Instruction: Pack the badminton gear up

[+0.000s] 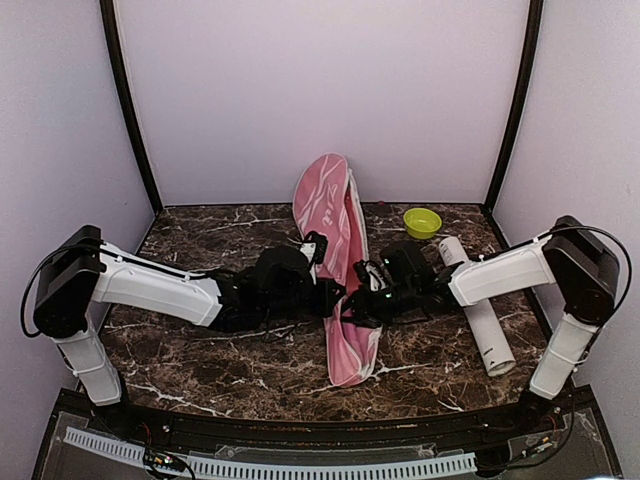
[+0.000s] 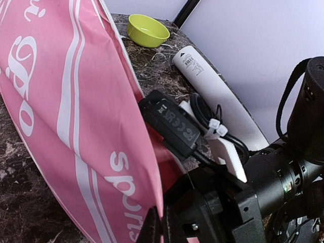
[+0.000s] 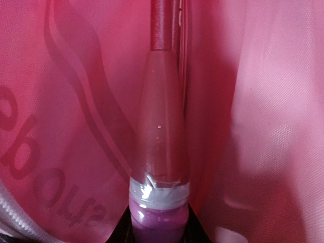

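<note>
The step in hand is judged to be the sliding of a racket (image 3: 159, 162) into the racket cover (image 1: 335, 215). The cover is laid lengthwise across the middle of the marble-patterned table (image 1: 200, 230), its wide end toward the far wall. The left gripper (image 2: 161, 225) is closed tight on the cover's open edge, and the fabric is lifted there so that a mouth is formed. The right gripper (image 3: 158, 232) is clamped on the racket's pink handle. Nothing but pink cloth is seen around it in the right wrist view, so the racket is judged to be well inside, handle last.

The next move is thought to call for the handle to be let go, with the mouth held up. This must be done without the cloth being dragged back. If the push had been angled, a snag of the head on the limp lining could have been expected.

The cover is thin, soft woven cloth, pink with white stripes and lettering and a white zip along its edge. The handle is smooth and is finished with a silvery band. From that band a clear, glossy cone tapers to a thin red shaft.

The white tube (image 1: 478, 310) — long, rigid, smooth — lies to the right of the cover. A small round lime-green bowl (image 1: 422, 222) stands near its far end. No shuttlecocks are seen; whether a second racket is in the cover cannot be told.
</note>
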`<state>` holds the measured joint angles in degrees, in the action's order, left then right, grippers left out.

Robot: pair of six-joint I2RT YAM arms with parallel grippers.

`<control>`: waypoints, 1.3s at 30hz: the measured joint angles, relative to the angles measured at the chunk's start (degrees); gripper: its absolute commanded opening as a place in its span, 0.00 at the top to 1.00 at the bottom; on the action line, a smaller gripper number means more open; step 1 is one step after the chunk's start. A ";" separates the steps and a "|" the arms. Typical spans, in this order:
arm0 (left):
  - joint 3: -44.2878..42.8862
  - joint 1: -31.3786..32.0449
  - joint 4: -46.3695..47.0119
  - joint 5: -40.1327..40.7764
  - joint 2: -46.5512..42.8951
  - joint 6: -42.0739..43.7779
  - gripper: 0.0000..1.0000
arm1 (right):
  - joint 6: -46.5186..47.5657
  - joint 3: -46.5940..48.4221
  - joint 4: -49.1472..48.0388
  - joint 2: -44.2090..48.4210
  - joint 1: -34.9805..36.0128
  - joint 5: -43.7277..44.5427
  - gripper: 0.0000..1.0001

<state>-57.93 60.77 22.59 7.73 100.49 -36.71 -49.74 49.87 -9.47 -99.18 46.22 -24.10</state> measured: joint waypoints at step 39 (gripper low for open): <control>-22.67 7.02 -28.33 2.16 16.57 5.77 0.55 | 3.37 -15.45 20.52 38.23 -6.51 25.55 0.39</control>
<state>-80.60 67.79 -5.74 9.89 117.05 -30.94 -46.37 34.41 11.05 -60.95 39.70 1.45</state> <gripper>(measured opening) 0.454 0.610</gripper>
